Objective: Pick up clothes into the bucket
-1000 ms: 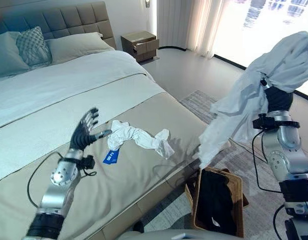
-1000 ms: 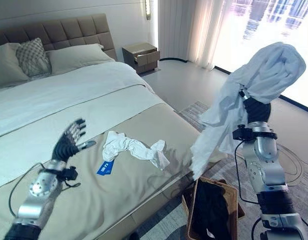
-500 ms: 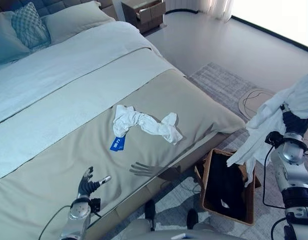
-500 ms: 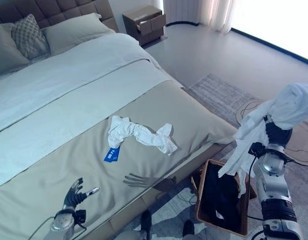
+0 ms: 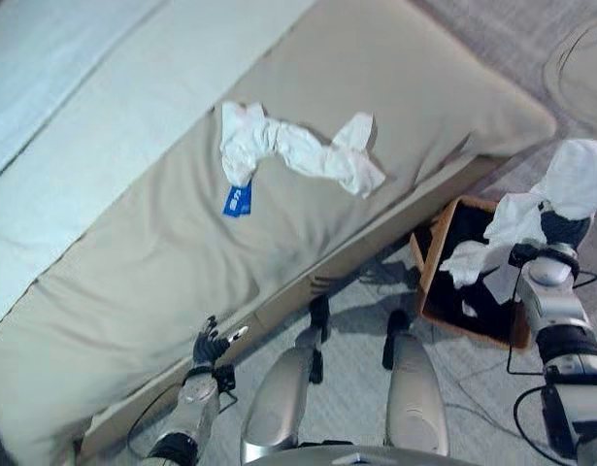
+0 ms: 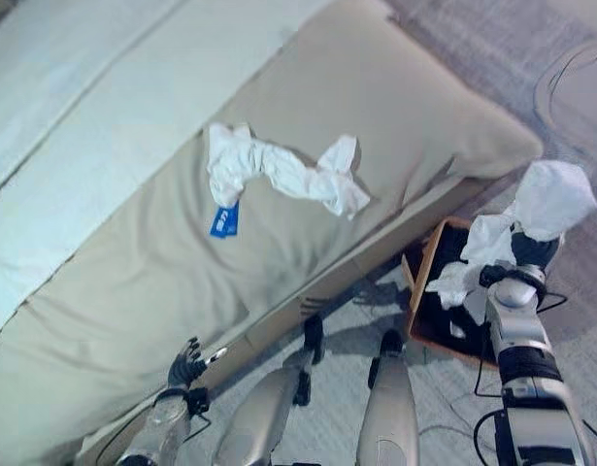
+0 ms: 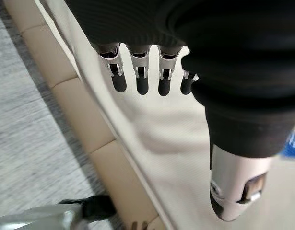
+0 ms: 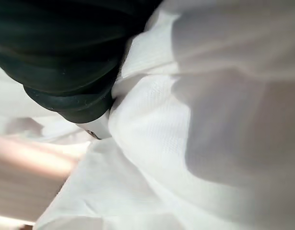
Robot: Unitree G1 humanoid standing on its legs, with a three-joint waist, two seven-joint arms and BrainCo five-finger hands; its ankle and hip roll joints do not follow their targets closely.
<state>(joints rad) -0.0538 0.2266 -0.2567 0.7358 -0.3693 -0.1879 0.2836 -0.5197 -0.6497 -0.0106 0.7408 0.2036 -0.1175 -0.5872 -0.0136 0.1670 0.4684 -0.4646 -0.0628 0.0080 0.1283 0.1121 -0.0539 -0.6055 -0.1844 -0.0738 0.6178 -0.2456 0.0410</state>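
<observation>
A white garment (image 5: 298, 150) with a blue tag (image 5: 238, 200) lies stretched out on the beige bedcover. A second white garment (image 5: 581, 177) is draped over my right hand (image 5: 567, 231), and its loose end (image 5: 478, 260) hangs down into the wicker bucket (image 5: 432, 262), which has dark clothes in it and stands on the floor by the bed's corner. In the right wrist view the white cloth (image 8: 195, 124) covers the hand. My left hand (image 5: 211, 345) is low at the bed's front edge, open and empty, its fingers (image 7: 137, 81) straight over the cover.
The bed (image 5: 162, 262) fills the left and middle, with a padded beige frame (image 7: 89, 139) along its front edge. A grey rug (image 5: 492, 39) covers the floor to the right, behind the bucket.
The camera has tilted down. My right arm has come down with the white garment, whose end now hangs in the bucket. My left hand has dropped to the bed's front edge.
</observation>
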